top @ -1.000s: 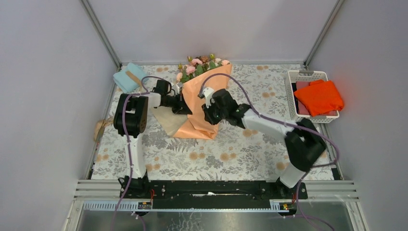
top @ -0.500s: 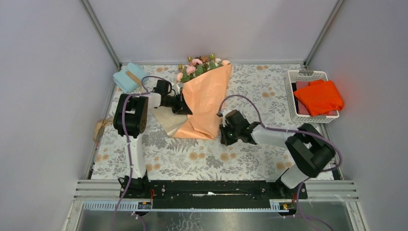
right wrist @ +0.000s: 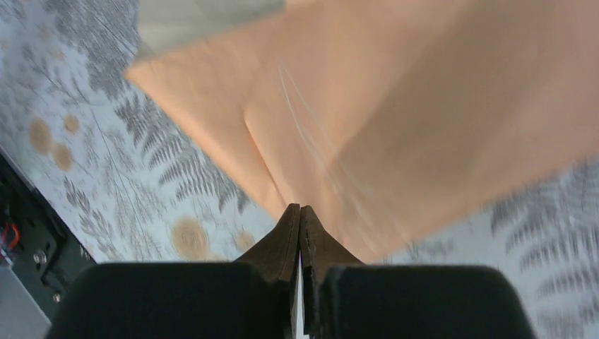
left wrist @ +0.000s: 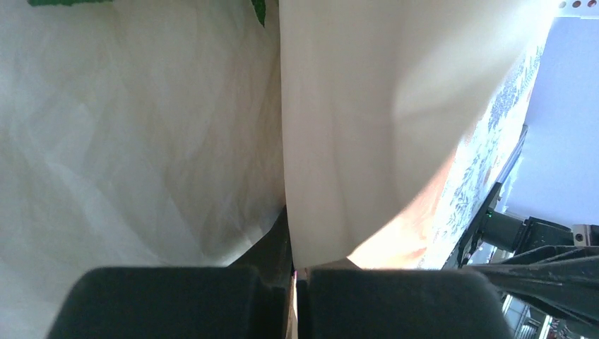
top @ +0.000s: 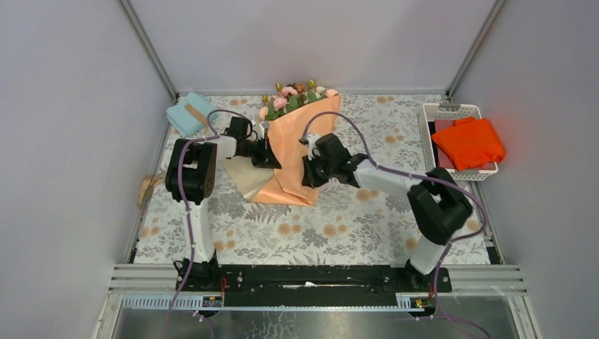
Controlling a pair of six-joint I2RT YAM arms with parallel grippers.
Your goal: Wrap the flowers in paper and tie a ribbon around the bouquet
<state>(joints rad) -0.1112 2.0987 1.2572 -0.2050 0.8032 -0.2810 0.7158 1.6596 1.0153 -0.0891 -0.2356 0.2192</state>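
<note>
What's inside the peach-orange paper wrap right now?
At its far open end, pink roses with green leaves poke out of the peach-orange wrapping paper. Their stems are covered by the folded paper, so how they lie cannot be seen.

Both arms same build: L arm (top: pixel 200 227) & R arm (top: pixel 387 181) = white tube links w/ chunky rounded black joint housings (top: pixel 189 171). Purple cables (top: pixel 188 215) run outside each arm, looping loose near wrists. Bases sit on long black rail (top: pixel 311 276), tiny red wire by L base. Fingers (right wrist: pixel 288 240) matte black, wedge-shaped, tapering to thin tips, blocky black mounts behind.
</note>
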